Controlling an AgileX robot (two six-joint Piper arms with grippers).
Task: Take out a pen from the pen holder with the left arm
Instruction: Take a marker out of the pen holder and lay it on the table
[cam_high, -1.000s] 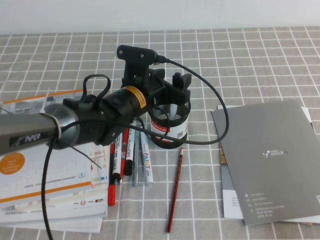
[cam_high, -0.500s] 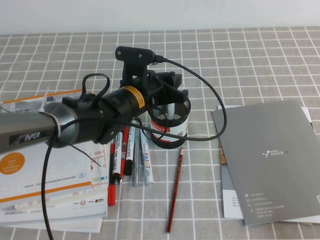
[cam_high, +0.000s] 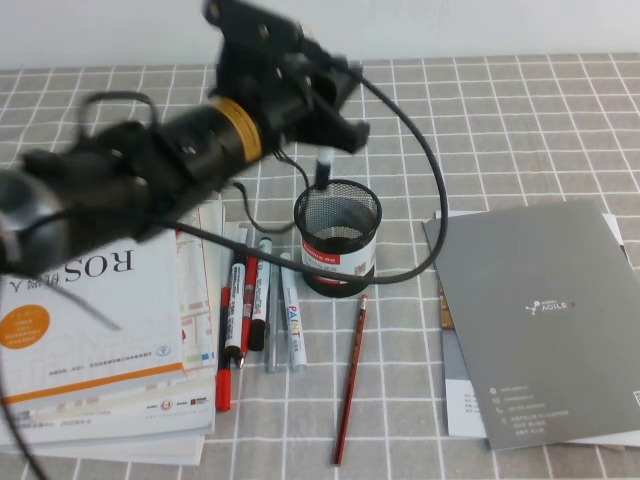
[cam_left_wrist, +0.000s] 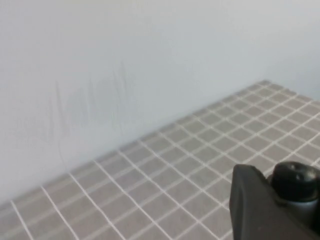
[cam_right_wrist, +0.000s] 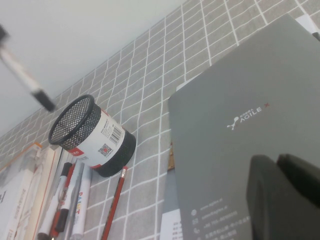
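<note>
Pen (cam_high: 323, 167) hangs near upright from the left tool (cam_high: 335, 133), clamped on its top, black tip just over the mouth of the holder (cam_high: 340, 252), so the exit lies straight up (right tool (cam_right_wrist: 285, 195), state unclear, sits well apart over the booklet (cam_high: 540, 310)).

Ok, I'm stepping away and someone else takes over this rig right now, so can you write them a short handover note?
Left pincer: shut on the pen, raised above the pen holder.
Right pincer: parked over the grey booklet, idle.
Done: pen gripped; in the right wrist view it hangs clear of the holder's rim.
Left: carry it away from the holder and set it down, perhaps by the markers lying beside it.
</note>
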